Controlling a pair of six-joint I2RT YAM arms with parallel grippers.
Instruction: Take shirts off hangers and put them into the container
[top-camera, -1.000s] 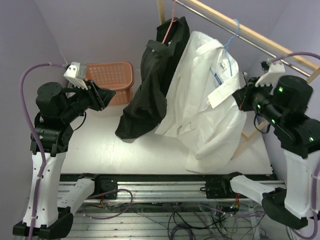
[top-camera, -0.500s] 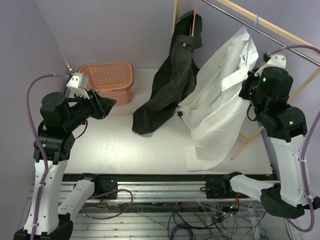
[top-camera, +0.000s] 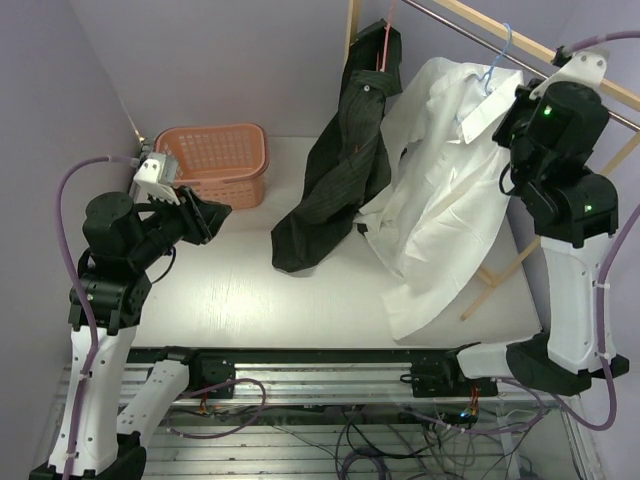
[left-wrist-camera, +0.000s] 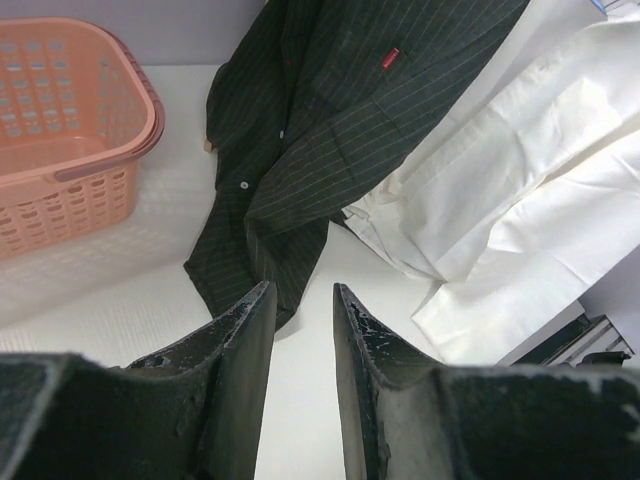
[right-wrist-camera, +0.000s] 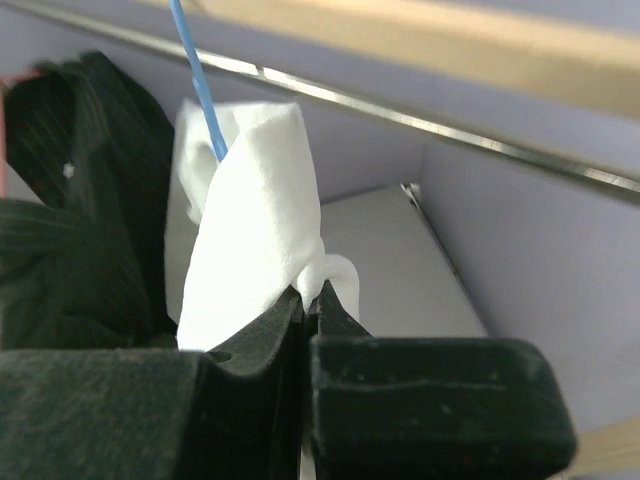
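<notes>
White cotton takes up the right half of the overhead view: the white shirt (top-camera: 440, 220) hangs from the light blue hanger (top-camera: 497, 58), its long axis running from the collar by the metal rail (top-camera: 450, 22) down toward the near edge, where its hem lies on the table (top-camera: 250, 290). Beside it on the left, touching it, the dark pinstriped shirt (top-camera: 345, 160) hangs from the pink hanger (top-camera: 385, 40) and slants down to the left, its lower end bunched on the table. The salmon basket (top-camera: 240, 188) sits at the back left, opening upward, long side along the wall, with no shirt in it. From above we cannot see the right arm's fingertips; the right wrist view shows the right gripper (right-wrist-camera: 309, 290) pressed together on a fold of the white shirt just below the blue wire. The left gripper (top-camera: 212, 218) hovers near the basket, pointing toward the shirts; its wrist view shows the fingers a narrow gap apart with nothing between them, and a small red tag (left-wrist-camera: 389, 58) on the dark shirt.
</notes>
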